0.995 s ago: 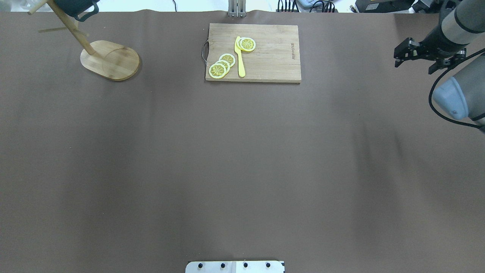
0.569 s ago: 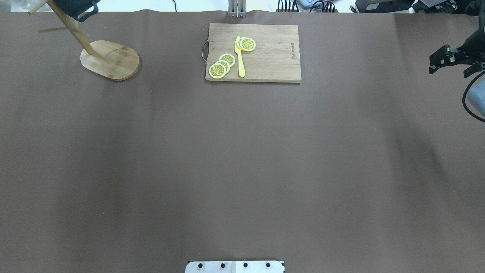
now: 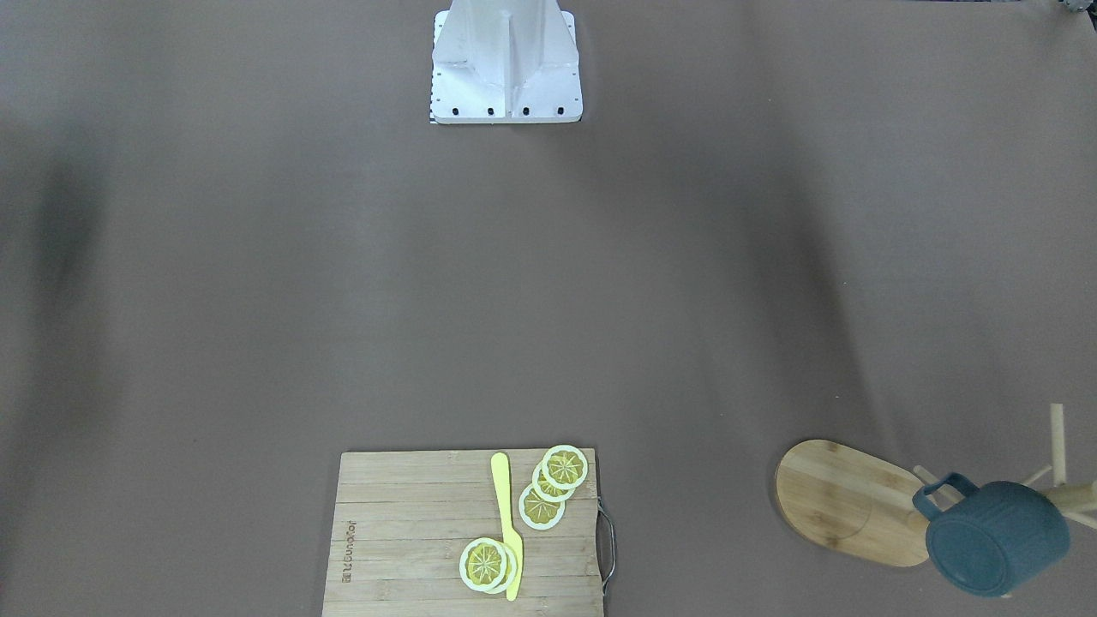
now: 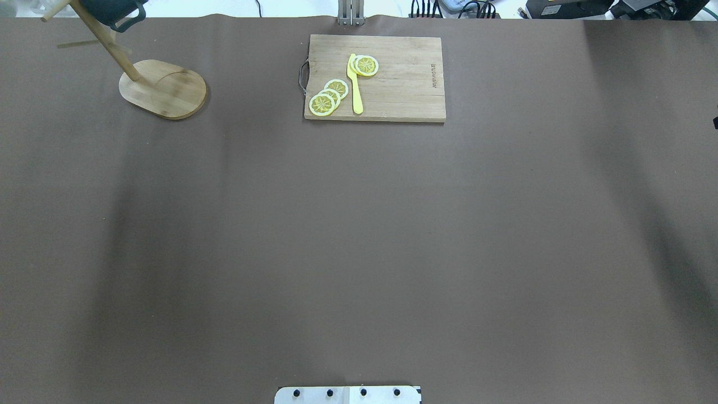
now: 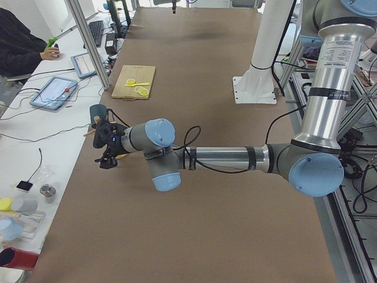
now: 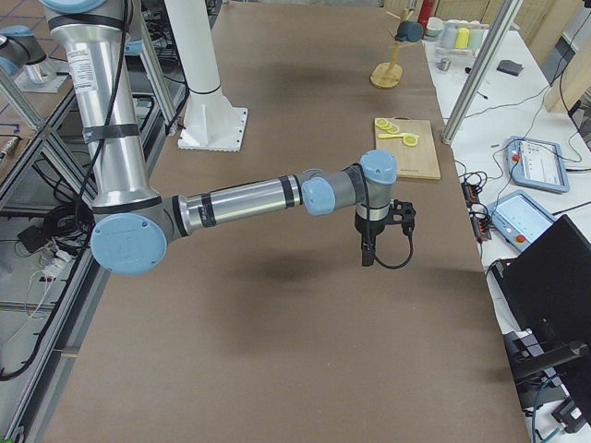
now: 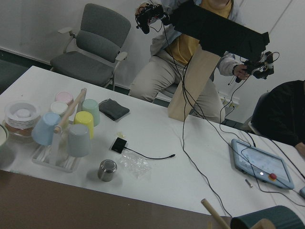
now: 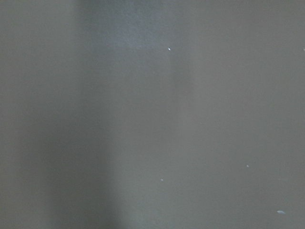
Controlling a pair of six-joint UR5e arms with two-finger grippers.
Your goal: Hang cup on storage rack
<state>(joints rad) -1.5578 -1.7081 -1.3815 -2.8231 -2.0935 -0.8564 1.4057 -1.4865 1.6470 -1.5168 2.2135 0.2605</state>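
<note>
Right pincer (image 6: 367,255) now out of overhead view, left pincer (image 5: 105,145) near cup (image 3: 994,536); both grips indiscernible.

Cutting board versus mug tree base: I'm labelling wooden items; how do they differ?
The cutting board is rectangular, with a metal handle; the mug tree base is oval. The cutting board carries lemon slices and a yellow knife; the mug tree base carries a pegged post. Both are light wood.

You've got the cutting board (image 4: 398,84) on the worktop (image 4: 359,252), and on it a knife (image 4: 355,92) lies between lemon slices (image 4: 322,104). In the overhead view, well left of the board, stands the storage rack (image 4: 168,90), with the cup (image 4: 106,10) hanging on it.
</note>
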